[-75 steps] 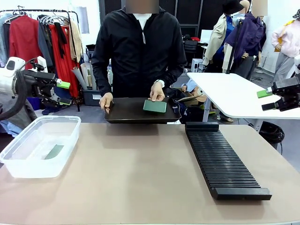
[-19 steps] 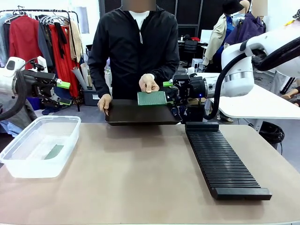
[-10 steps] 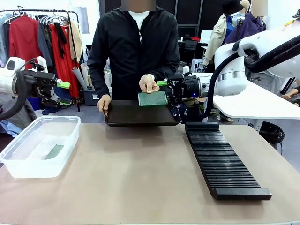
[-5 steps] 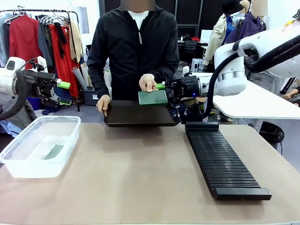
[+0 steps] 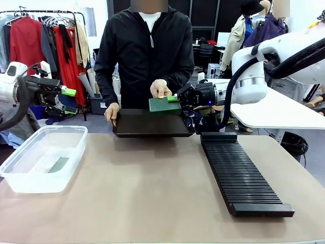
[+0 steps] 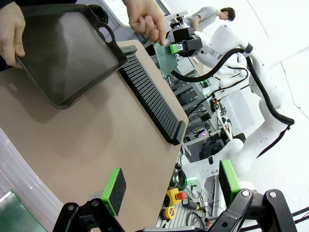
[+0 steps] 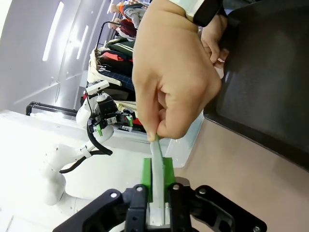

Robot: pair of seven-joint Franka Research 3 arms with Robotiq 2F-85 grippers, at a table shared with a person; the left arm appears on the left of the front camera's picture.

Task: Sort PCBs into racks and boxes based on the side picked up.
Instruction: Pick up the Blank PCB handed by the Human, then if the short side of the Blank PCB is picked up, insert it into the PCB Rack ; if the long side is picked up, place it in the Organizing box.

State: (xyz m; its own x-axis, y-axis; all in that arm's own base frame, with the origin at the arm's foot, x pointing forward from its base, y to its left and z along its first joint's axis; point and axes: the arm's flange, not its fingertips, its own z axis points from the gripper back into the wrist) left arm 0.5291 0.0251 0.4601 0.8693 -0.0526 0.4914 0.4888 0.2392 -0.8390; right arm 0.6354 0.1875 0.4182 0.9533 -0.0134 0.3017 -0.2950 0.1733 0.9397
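A person across the table pinches a green PCB (image 5: pixel 163 105) in one hand (image 5: pixel 161 89) above a black tray (image 5: pixel 152 123). My right gripper (image 5: pixel 174 99) is shut on the board's right edge. In the right wrist view the PCB (image 7: pixel 157 164) stands edge-on between the green pads (image 7: pixel 147 176), with the person's fingers (image 7: pixel 176 72) still on its far end. My left gripper (image 5: pixel 66 92) hangs open at the far left, above the clear box (image 5: pixel 43 157), and its pads (image 6: pixel 114 189) are wide apart with nothing between them. Another PCB (image 5: pixel 59 164) lies in the box. The black slotted rack (image 5: pixel 238 173) lies at right.
The person's other hand (image 5: pixel 112 110) holds the tray's left rim at the table's far edge. A white side table (image 5: pixel 264 104) stands behind my right arm. Bare tabletop (image 5: pixel 147 188) stretches between box and rack.
My right gripper's fingers have come together on the PCB's right edge. The board has tipped flatter and now shows a darker face. The left arm has not moved.
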